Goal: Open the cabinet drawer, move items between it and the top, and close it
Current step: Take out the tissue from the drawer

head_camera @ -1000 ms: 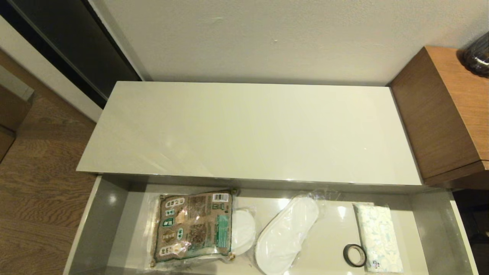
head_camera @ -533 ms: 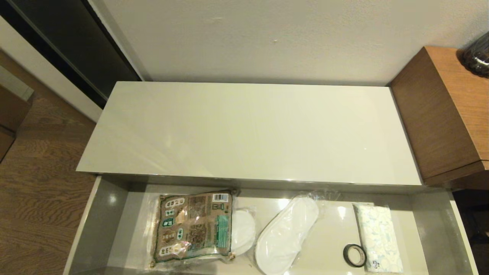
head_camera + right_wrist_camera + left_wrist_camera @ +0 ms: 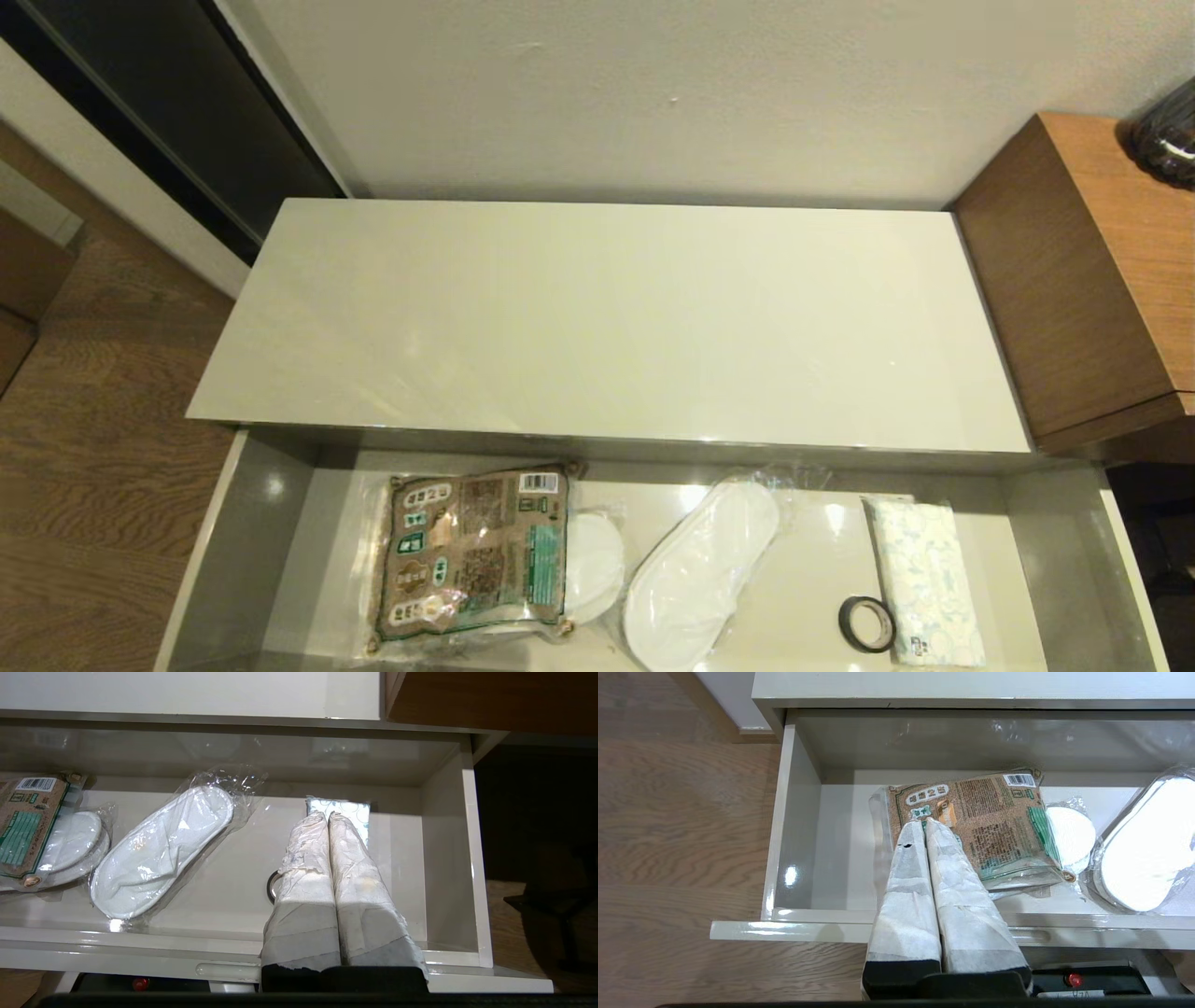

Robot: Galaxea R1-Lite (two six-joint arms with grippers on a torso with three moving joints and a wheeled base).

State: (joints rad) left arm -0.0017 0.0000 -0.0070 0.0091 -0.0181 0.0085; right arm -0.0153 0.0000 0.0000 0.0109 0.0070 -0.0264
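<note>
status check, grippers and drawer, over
Left gripper shut, right gripper shut, both empty. Drawer open; packet, tape ring, tissue pack inside. Nothing blocking.

The wide, shallow cabinet drawer with glossy grey walls and base (image 3: 238, 551) stands pulled out beneath the long glossy cream-white top (image 3: 607, 317), which lies bare. On the drawer's left side a flat brown-and-green printed packet with clear plastic edges (image 3: 471, 555) lies face up. At the right end a white tissue pack with a pale-blue pattern (image 3: 924, 579) lies flat, with a small dark tape ring (image 3: 866, 623) just beside it.
</note>
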